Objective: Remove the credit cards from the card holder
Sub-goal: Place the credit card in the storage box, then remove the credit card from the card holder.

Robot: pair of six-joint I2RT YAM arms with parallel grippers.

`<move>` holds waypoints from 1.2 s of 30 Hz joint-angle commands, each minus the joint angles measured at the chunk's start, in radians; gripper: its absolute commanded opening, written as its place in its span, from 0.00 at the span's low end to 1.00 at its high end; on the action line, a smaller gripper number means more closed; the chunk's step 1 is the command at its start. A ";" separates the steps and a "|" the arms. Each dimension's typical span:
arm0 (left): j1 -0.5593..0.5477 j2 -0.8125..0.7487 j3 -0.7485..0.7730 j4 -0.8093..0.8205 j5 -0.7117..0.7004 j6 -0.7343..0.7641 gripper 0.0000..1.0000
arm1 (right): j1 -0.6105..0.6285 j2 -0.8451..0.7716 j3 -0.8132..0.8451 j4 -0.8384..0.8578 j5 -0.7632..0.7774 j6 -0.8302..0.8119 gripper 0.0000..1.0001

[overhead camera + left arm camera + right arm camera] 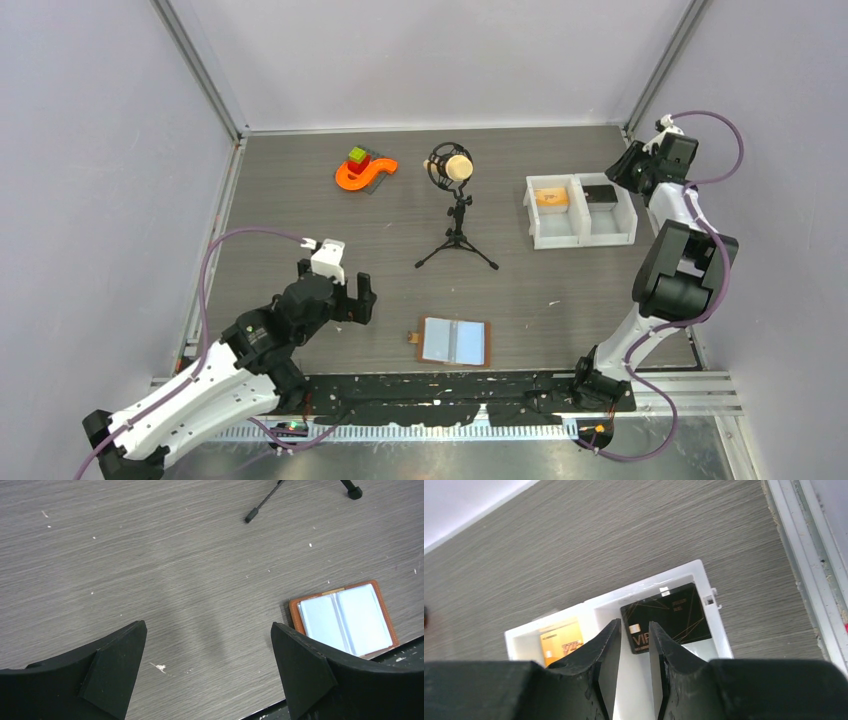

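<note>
The card holder (455, 341) lies open and flat near the table's front edge, brown outside and pale blue inside; in the left wrist view the card holder (345, 620) sits just beyond my right finger. My left gripper (345, 295) (208, 626) hovers left of it, jaws wide open over bare table. A black credit card (669, 615) (600, 194) lies in the right compartment of the white bin (649, 582), a gold one (560, 639) (551, 197) in the left. My right gripper (634, 623) (622, 168) hangs above the black card, jaws slightly apart, holding nothing.
A microphone on a small black tripod (455, 200) stands mid-table; two tripod legs show in the left wrist view. An orange toy with coloured blocks (365, 170) sits at the back left. The white bin (580, 238) is at the right, close to the metal frame rail.
</note>
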 commanded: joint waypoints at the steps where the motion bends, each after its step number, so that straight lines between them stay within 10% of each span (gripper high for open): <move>1: -0.002 0.009 -0.020 0.010 0.080 -0.049 1.00 | 0.038 -0.120 0.000 -0.021 -0.013 0.078 0.35; 31: -0.002 0.570 -0.237 0.811 0.614 -0.369 0.68 | 0.766 -0.919 -0.617 -0.286 0.224 0.314 0.39; 36: -0.002 0.677 -0.241 0.927 0.683 -0.401 0.48 | 0.919 -0.955 -0.661 -0.284 0.266 0.367 0.39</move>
